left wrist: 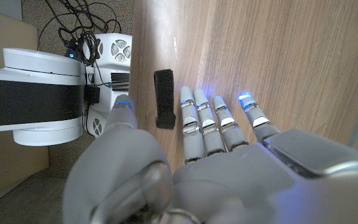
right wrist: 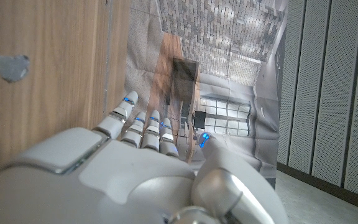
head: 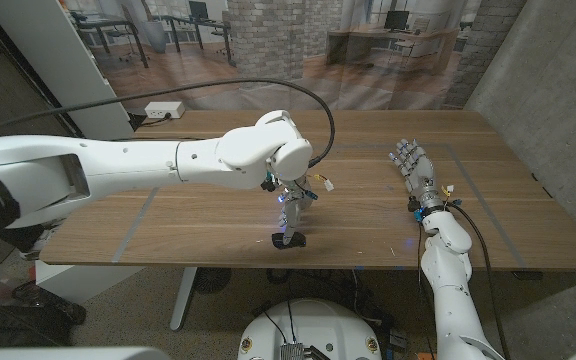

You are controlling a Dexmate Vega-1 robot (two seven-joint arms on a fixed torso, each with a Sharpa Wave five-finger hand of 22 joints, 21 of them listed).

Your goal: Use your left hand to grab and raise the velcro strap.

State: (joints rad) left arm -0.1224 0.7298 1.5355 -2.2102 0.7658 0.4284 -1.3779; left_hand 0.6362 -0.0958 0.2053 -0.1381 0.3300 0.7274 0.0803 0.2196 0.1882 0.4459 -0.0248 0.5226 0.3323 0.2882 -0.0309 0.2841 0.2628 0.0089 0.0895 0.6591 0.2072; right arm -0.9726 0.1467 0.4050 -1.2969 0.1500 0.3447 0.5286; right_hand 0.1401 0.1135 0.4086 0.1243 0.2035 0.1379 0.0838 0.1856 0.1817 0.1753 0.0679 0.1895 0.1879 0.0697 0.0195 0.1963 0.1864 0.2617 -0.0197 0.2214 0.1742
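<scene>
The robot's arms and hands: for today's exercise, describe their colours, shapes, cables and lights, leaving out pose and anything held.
Both arms have smooth white rounded shells with bulbous joints. A black cable loops over the left arm. The left hand and the right hand are pale grey with segmented, silver-banded fingers and small blue lights near the fingertips. In the head view, the right hand looks darker, metallic, with thin wires at the wrist.

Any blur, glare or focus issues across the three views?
Head view: evenly lit, sharp, soft sheen on the table. Left wrist view: velcro strap in focus, left hand near the lens soft, blue LED glow on its fingers. Right wrist view: right hand blurred close up.
</scene>
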